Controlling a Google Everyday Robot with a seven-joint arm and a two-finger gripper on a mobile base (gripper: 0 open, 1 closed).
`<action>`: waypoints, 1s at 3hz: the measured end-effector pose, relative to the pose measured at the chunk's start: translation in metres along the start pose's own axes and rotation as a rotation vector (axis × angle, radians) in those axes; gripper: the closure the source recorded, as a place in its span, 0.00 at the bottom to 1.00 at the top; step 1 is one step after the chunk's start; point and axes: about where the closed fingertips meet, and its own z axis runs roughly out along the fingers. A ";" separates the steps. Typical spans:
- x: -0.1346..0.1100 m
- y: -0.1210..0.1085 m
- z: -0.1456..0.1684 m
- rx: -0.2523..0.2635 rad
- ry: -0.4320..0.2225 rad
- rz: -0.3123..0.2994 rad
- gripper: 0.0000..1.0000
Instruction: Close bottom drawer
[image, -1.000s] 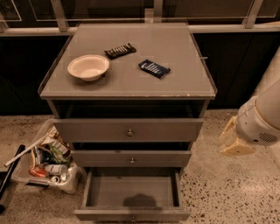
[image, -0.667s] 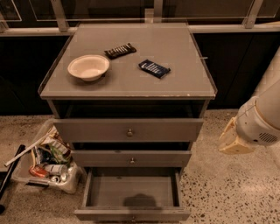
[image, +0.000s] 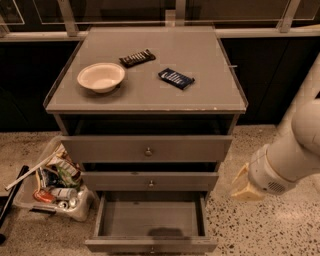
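Note:
The bottom drawer is the lowest of three grey drawers in the cabinet. It is pulled far out and its inside is empty. Its slim front panel lies at the bottom edge of the view; its knob is just visible. My gripper hangs at the right of the cabinet, at about the height of the middle drawer and clear of the bottom drawer's right side. The white arm rises from it to the upper right.
The middle drawer and the top drawer stand slightly out. On the cabinet top sit a white bowl, a dark bar and a blue packet. A bin of trash stands on the floor at the left.

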 end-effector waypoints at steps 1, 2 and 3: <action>0.010 0.011 0.046 0.016 -0.098 0.011 1.00; 0.022 0.002 0.088 0.061 -0.194 -0.011 1.00; 0.022 0.002 0.088 0.060 -0.195 -0.011 1.00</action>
